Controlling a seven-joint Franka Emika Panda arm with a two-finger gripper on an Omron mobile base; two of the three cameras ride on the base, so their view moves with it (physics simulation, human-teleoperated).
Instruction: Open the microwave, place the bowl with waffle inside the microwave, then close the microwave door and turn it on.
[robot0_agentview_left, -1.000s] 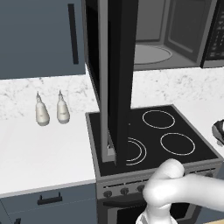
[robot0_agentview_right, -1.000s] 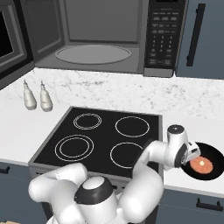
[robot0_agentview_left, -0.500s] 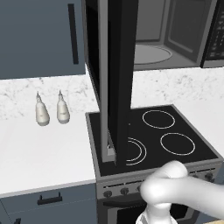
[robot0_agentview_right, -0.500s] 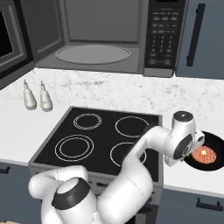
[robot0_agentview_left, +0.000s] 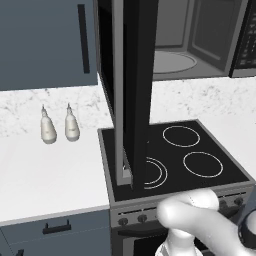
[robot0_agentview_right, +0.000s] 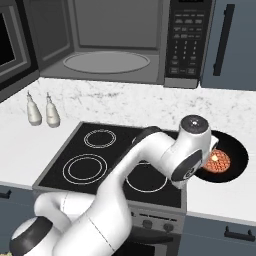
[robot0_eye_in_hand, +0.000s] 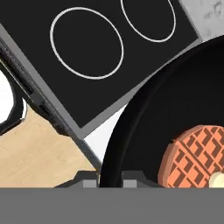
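Note:
The microwave (robot0_agentview_right: 120, 45) stands open, its grey cavity and round turntable plate (robot0_agentview_right: 106, 62) showing. The microwave door (robot0_agentview_left: 135, 90) juts out over the cooktop's left side, edge-on in the left base view. To the right of the cooktop is the black bowl (robot0_agentview_right: 235, 150), with a round brown waffle (robot0_agentview_right: 217, 161) in it. My gripper (robot0_agentview_right: 200, 167) is at the bowl's left rim. In the hand view the gripper (robot0_eye_in_hand: 109, 179) is shut on the rim of the bowl (robot0_eye_in_hand: 175, 100), beside the waffle (robot0_eye_in_hand: 194, 157).
A black four-ring cooktop (robot0_agentview_right: 115, 160) lies below the microwave. Two pale shaker bottles (robot0_agentview_right: 34, 110) (robot0_agentview_right: 51, 111) stand on the white counter (robot0_agentview_right: 140, 102) to its left. A blue-grey cabinet with a black handle (robot0_agentview_right: 220, 40) is right of the keypad strip (robot0_agentview_right: 186, 42).
The hand has swung up and back with the bowl in its grip; in the right base view the bowl sits higher and slightly further left than a second ago. The microwave door has not moved.

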